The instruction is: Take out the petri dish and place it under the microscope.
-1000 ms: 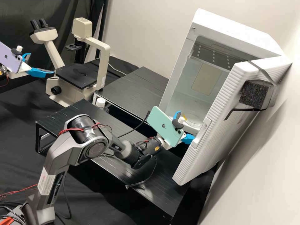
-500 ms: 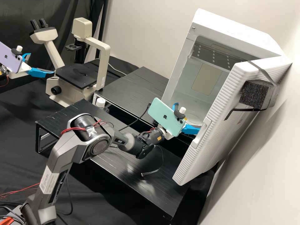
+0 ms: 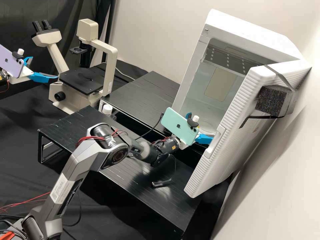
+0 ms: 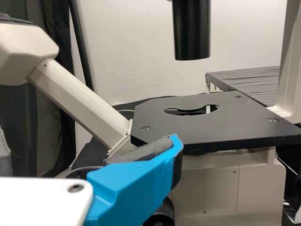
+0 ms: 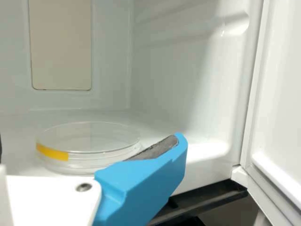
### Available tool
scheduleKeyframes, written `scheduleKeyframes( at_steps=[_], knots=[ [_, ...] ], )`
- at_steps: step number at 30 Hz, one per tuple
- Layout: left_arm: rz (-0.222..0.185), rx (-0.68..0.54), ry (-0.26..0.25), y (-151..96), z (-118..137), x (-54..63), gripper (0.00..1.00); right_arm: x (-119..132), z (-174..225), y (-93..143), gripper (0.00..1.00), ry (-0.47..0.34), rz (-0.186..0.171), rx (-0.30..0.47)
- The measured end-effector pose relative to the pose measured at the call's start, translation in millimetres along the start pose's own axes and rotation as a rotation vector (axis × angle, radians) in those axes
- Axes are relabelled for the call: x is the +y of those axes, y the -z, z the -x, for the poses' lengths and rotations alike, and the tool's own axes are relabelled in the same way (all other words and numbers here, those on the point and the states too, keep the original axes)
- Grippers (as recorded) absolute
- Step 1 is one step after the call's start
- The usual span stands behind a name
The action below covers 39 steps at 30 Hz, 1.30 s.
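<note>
Right gripper (image 3: 202, 126), high view: hangs at the mouth of the white cabinet (image 3: 250, 31), parted, grasping nothing. Sits close to the door (image 3: 230, 133); a sideways swing could knock the panel. Left gripper (image 3: 45, 67): also parted and without a load, near the stage (image 3: 81, 80) of the inverted microscope (image 3: 110, 70).

Left wrist view: shows the left gripper's finger (image 4: 136, 179) near a corner of the stage. Overhead, black condenser tube (image 4: 190, 30); carried in too high, the dish could strike here. Set down off-centre over the stage cutout (image 4: 193, 110), might tip or sit unevenly.

Right wrist view: shows the clear lidded petri dish (image 5: 101, 136), marked with yellow tape (image 5: 51, 152), flat on the cabinet floor, not gripped. Right gripper's finger (image 5: 141, 179) overlaps the near rim in sight; cannot tell whether touching. If closed off-centre, could push the dish deeper; if closed too high, could lift only the lid and leave the base.
</note>
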State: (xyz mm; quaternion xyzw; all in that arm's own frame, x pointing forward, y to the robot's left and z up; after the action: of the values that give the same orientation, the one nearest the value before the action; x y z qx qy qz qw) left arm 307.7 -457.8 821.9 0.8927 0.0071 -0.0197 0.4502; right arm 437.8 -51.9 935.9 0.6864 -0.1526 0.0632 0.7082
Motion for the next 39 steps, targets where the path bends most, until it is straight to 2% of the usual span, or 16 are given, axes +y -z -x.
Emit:
scheduleKeyframes(
  at_steps=[3, 6, 12, 25, 36, 37, 39],
  knots=[
    [0.0, 0.0, 0.0, 0.0, 0.0, 0.0, 1.0, 0.7, -3.2, 0.6, 1.0, -0.003, -0.002, 0.002],
    [0.0, 0.0, 0.0, 0.0, 0.0, 0.0, 1.0, 1.9, -5.8, 0.1, 1.0, 0.005, -0.02, -0.001],
    [0.0, 0.0, 0.0, 0.0, 0.0, 0.0, 1.0, 8.5, -9.9, -2.6, 1.0, 0.047, -0.034, -0.001],
    [0.0, 0.0, 0.0, 0.0, 0.0, 0.0, 1.0, 16.6, -17.6, -1.1, 1.0, 0.106, -0.005, -0.011],
    [0.0, 0.0, 0.0, 0.0, 0.0, 0.0, 1.0, 17.8, -19.7, 1.2, 1.0, 0.158, -0.021, 0.012],
    [0.0, 0.0, 0.0, 0.0, 0.0, 0.0, 1.0, 17.7, -19.7, 1.3, 0.0, 0.16, -0.021, 0.013],
    [0.0, 0.0, 0.0, 0.0, 0.0, 0.0, 1.0, 16.8, -19.5, 1.8, 0.0, 0.17, -0.016, 0.019]
  ],
)
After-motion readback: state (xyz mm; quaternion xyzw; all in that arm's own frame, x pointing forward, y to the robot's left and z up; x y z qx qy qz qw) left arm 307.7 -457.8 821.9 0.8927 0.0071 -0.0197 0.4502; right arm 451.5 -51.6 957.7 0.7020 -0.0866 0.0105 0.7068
